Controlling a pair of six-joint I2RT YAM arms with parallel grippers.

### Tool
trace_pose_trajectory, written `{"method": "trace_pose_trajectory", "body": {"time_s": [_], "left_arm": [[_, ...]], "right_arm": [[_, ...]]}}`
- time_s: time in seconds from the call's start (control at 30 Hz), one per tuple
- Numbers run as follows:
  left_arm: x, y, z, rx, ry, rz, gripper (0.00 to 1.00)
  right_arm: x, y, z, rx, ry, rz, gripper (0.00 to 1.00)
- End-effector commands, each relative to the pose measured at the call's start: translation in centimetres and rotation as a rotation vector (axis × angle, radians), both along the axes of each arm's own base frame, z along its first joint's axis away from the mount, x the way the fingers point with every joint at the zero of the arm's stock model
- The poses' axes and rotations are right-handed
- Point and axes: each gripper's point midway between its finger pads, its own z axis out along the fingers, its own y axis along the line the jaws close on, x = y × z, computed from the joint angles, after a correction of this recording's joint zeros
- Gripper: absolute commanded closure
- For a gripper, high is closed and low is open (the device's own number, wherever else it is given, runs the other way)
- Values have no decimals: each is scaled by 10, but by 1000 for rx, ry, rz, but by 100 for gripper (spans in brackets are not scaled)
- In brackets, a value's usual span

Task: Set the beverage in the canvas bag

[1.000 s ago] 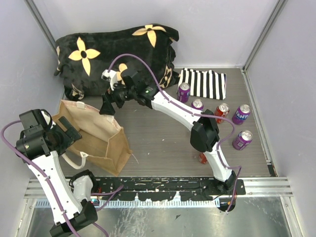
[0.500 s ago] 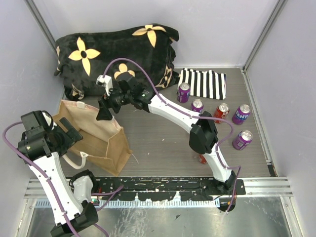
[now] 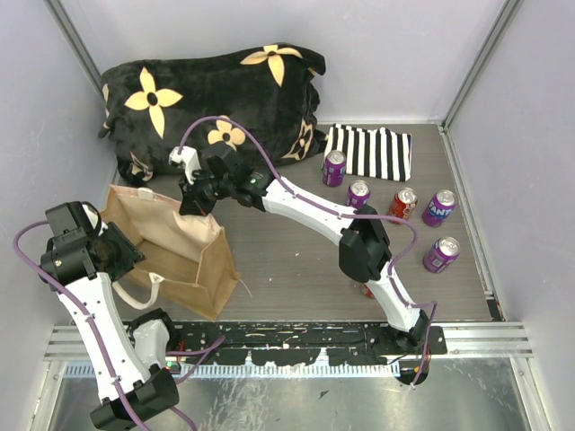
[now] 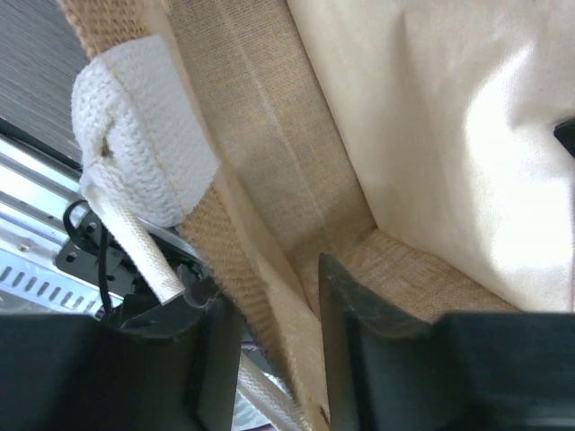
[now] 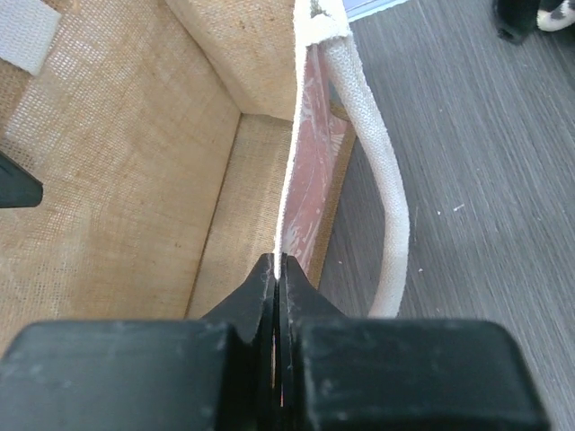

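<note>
A small red object (image 3: 368, 289) lay mostly hidden under the right arm's elbow, too covered to identify. From above, both sets of fingertips were blocked by the wrists.

The tan woven jute tote with cream rope handles (image 3: 180, 256) stood open at the table's (image 3: 287, 251) left, just in front of the black flowered blanket (image 3: 216, 90). The wrist views showed only cream lining and a jute floor inside it. Five aluminium drink cans (image 3: 358, 191), one red and the rest purple, stood well apart on the right, near a black-and-white striped cloth (image 3: 373, 153).

The right arm stretched across the table, with the right gripper (image 5: 277, 272) pinched tight on the tote's far rim beside a handle (image 5: 382, 180). The left gripper (image 4: 269, 323) straddled the near wall, closing on it.
</note>
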Motion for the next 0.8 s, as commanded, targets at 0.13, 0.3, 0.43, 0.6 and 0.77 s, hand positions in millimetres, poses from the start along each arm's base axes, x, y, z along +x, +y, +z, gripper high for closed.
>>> {"method": "trace_pose_trajectory", "body": {"time_s": [0.13,0.3,0.43,0.6,0.77], "left_arm": [[18,-1,12,-5,-82,-48,98],[37,-6,38,-31,-157,-115,100],[51,-12,56,-63,-198,-176,100],[63,-19,60,-100,-212,-275,100],[73,-31,50,-101,-181,-385,100]], "right_arm": [[15,-10,30,-21,-133,-86,99],[30,-33,56,-46,-223,-198,99],[36,-52,78,-59,-273,-273,99],[37,-81,102,-93,-311,-348,99],[31,-117,114,-161,-327,-417,99]]}}
